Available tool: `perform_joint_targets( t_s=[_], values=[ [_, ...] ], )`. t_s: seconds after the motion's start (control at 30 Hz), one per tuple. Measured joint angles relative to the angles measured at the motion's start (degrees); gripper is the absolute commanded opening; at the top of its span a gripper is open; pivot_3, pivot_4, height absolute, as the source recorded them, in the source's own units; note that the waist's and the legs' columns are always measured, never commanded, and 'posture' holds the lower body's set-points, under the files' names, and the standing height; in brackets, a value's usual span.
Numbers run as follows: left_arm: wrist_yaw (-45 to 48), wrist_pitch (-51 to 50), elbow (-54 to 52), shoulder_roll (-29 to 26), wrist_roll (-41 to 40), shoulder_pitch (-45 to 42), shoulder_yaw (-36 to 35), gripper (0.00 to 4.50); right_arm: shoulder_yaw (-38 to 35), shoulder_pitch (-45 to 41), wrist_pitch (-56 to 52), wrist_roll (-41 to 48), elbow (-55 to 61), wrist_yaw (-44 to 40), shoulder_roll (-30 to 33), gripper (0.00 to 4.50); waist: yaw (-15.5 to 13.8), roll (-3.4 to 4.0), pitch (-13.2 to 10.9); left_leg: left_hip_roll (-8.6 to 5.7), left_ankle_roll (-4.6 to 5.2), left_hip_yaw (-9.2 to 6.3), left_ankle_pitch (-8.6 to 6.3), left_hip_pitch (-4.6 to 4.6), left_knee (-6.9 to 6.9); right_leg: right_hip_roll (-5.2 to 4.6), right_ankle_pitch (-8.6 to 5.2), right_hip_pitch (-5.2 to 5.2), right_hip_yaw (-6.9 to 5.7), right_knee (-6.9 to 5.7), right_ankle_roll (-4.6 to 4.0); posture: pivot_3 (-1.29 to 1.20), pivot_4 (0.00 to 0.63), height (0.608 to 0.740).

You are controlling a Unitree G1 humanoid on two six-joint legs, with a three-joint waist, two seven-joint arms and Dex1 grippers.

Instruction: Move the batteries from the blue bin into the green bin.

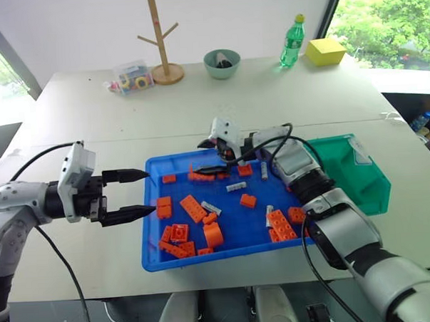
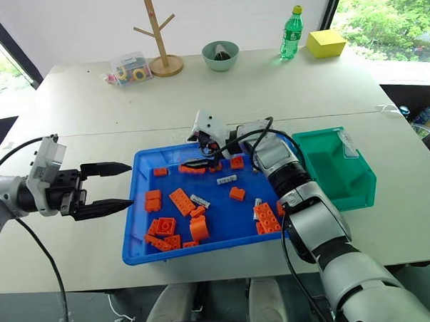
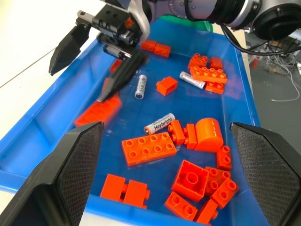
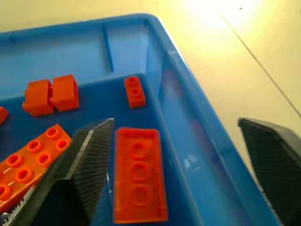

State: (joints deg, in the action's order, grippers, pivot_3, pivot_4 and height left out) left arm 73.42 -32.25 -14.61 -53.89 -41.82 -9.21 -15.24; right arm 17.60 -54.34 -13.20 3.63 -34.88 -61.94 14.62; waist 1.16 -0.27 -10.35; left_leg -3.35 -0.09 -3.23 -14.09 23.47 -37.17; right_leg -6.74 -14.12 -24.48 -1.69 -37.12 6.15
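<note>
Batteries (image 3: 159, 124) lie in the blue bin (image 1: 158, 256), green bin (image 1: 373, 190) just right.

Looking along the left end effector (image 3: 160, 174), its two black fingers stand wide apart over the near edge of the blue bin (image 3: 42, 122). Between them lies a scatter of orange toy bricks (image 3: 148, 148). One battery (image 3: 159, 124), labelled Heybright, rests against a small brick in the middle; a second battery (image 3: 140, 86) lies farther in, a third (image 3: 192, 80) beside a flat orange plate. Across the bin, the right end effector (image 3: 89, 70) hangs spread open, one finger inside the bin, the other out over the pale surface (image 3: 28, 37).
</note>
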Motion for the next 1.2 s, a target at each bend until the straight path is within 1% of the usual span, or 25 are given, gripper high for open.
perform_joint_targets(
  t_s=[0.2,0.37,0.43,0.5,0.57,0.67,0.73,0.9,1.03,1.2],
  values=[
    [-0.24,-0.02,-0.17,-0.07,-0.03,-0.16,0.21,4.5,-0.69,2.18,-5.6,1.33,8.52,-2.05,2.55,4.47,-0.2,-0.01,0.0,0.0,0.0,-0.01,0.0,0.0,0.01,0.0,0.0,0.01,-0.01,0.01,0.0,0.0,0.15,0.703],
    [-0.36,-0.07,-0.57,-0.07,-0.11,-0.32,0.43,4.5,-2.23,10.07,-19.6,6.81,29.02,-4.19,8.88,4.47,-0.39,-0.01,0.01,0.0,0.02,-0.02,-0.01,0.02,0.01,-0.03,-0.01,0.01,-0.01,0.03,0.0,0.0,0.15,0.703],
    [-0.36,-0.07,-0.81,-0.06,-0.11,-0.56,0.6,4.5,-2.27,12.62,-23.23,7.92,34.86,-3.66,10.19,4.47,-0.14,-0.01,0.01,0.02,0.02,-0.01,-0.01,0.02,0.01,-0.04,-0.01,0.0,-0.01,0.02,0.0,0.0,0.15,0.703],
    [-0.37,-0.07,-0.84,-0.05,-0.11,-0.7,0.84,4.5,-2.41,15.05,-29.29,9.95,42.69,-2.18,11.59,4.47,-0.1,-0.01,0.01,0.06,0.02,-0.02,-0.01,0.01,0.01,-0.05,-0.01,0.0,-0.01,0.01,0.0,0.0,0.15,0.703],
    [-0.36,-0.07,-0.82,-0.03,-0.1,-0.88,1.09,4.5,-2.11,16.15,-33.37,10.99,47.5,-0.81,13.03,4.47,-0.24,-0.01,0.01,0.07,0.02,-0.03,-0.01,0.01,0.0,-0.05,-0.01,0.01,-0.01,0.02,-0.01,0.0,0.15,0.703],
    [-0.19,-0.07,-0.72,-0.03,-0.1,-1.13,1.19,4.5,0.9,18.36,-36.65,9.45,49.85,1.54,16.97,4.47,-0.48,-0.04,0.02,0.06,0.02,-0.02,-0.01,0.01,-0.02,-0.07,-0.02,0.05,-0.02,0.1,-0.02,0.0,0.15,0.703],
    [-0.02,-0.09,-0.59,-0.03,-0.09,-1.31,1.51,4.5,3.44,19.43,-38.23,7.83,49.47,3.76,17.36,4.47,-0.44,-0.04,0.02,0.06,0.02,-0.02,-0.01,0.02,-0.03,-0.08,-0.05,0.04,-0.02,0.11,-0.09,0.0,0.15,0.703],
    [0.25,-0.17,0.04,-0.03,-0.08,-3.17,2.8,4.5,6.52,18.91,-41.75,6.62,48.37,9.26,14.2,4.47,-0.13,-0.05,0.01,0.08,0.02,-0.02,-0.01,0.03,0.0,-0.05,-0.03,0.0,-0.02,0.09,-0.07,0.0,0.15,0.703],
    [0.26,-0.62,0.21,-0.03,-0.06,-3.33,2.9,4.5,6.78,17.01,-43.29,6.67,47.38,11.96,11.07,4.47,-0.3,-0.05,0.01,0.08,0.03,-0.03,-0.01,0.03,0.0,-0.03,-0.03,0.01,-0.02,0.09,-0.06,0.0,0.15,0.703],
    [0.16,-1.06,0.2,-0.04,-0.11,-3.0,2.84,4.5,7.54,16.74,-42.9,6.35,46.64,13.36,10.7,4.47,-0.46,-0.05,0.01,0.05,0.03,-0.03,-0.01,0.03,-0.01,-0.02,-0.03,0.03,-0.05,0.09,-0.06,0.0,0.15,0.703]
  ],
)
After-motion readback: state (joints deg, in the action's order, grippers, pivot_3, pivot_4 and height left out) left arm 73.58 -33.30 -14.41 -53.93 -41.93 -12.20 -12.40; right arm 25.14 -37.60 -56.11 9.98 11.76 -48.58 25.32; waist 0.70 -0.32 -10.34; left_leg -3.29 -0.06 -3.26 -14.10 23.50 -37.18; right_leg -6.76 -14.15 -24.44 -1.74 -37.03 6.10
